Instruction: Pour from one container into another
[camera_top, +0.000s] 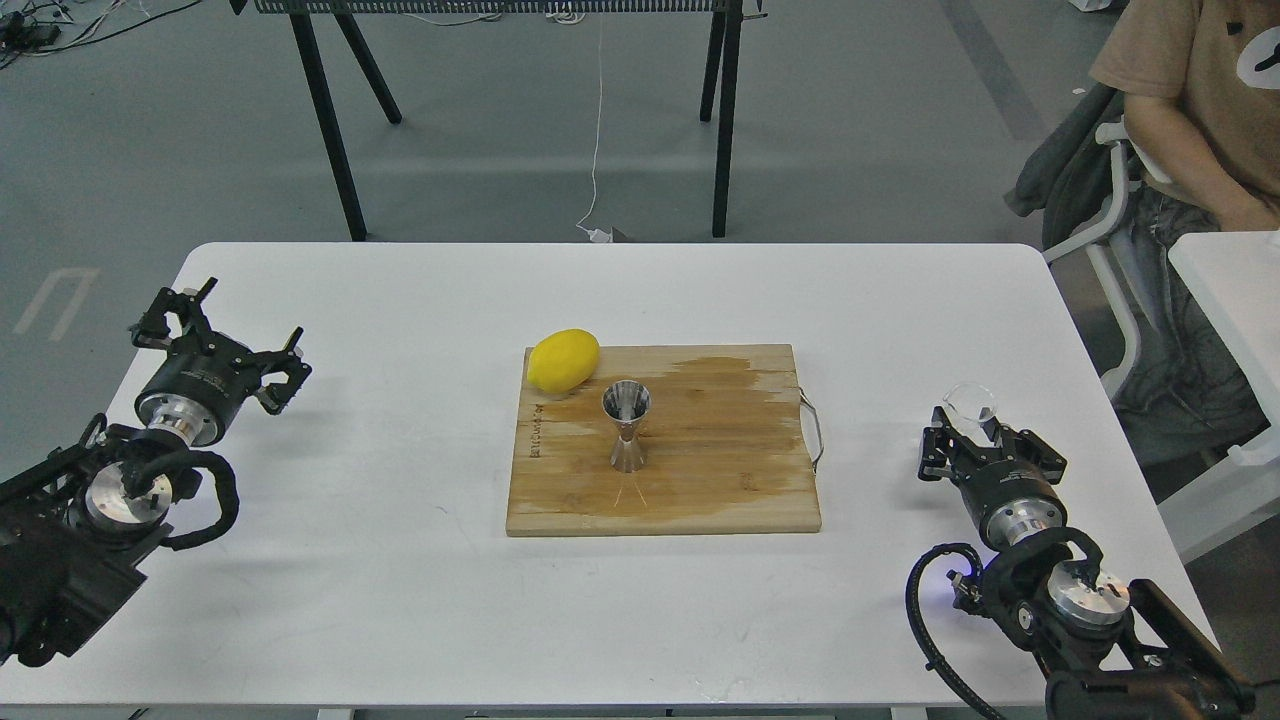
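While the left hand (220, 335) hangs spread and empty, the right hand (975, 430) pinches the glass cup (971, 403).

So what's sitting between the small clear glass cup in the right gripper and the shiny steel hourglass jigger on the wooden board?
In the head view, nothing stands between clear glass cup and steel jigger: only bare wooden board, its wire handle and white table.

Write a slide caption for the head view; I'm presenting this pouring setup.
Right gripper holds the glass cup beside the cutting board, where the steel jigger and lemon stand; left gripper open.
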